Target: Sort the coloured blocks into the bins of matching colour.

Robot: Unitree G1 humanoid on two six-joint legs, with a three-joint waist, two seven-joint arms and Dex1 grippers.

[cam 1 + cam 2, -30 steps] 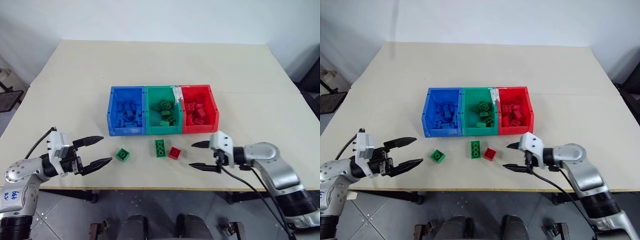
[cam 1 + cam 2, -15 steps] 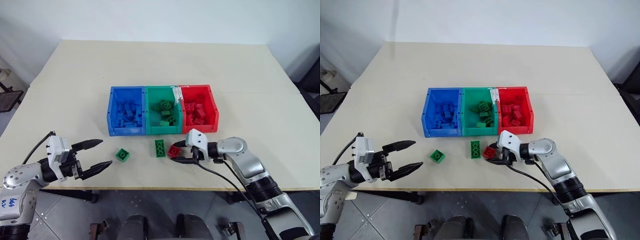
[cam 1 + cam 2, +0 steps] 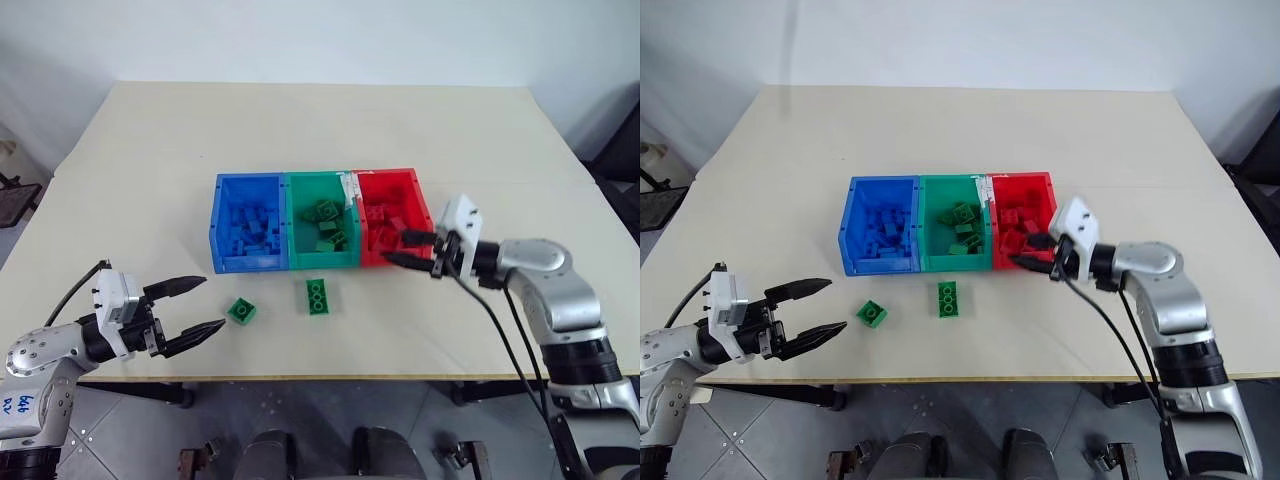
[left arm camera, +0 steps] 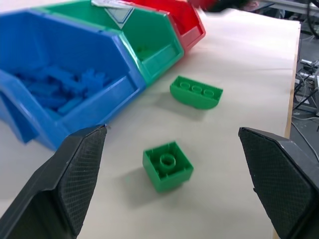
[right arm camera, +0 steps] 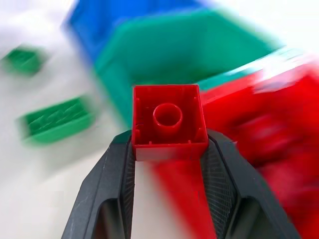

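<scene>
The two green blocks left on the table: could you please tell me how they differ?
The square green block is small with one hollow tube inside; the oblong green block is longer with three tubes in a row. The square one lies nearer the robot's left, in front of the blue bin; the oblong one lies before the green bin. Both rest hollow side up.

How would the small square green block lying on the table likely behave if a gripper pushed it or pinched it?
The small square green block looks like rigid moulded plastic, so it probably keeps its shape under a pinch. It sits flat on the table, so a push would likely slide it, not roll it. Its smooth, glossy sides might slip if gripped off-centre.
</scene>
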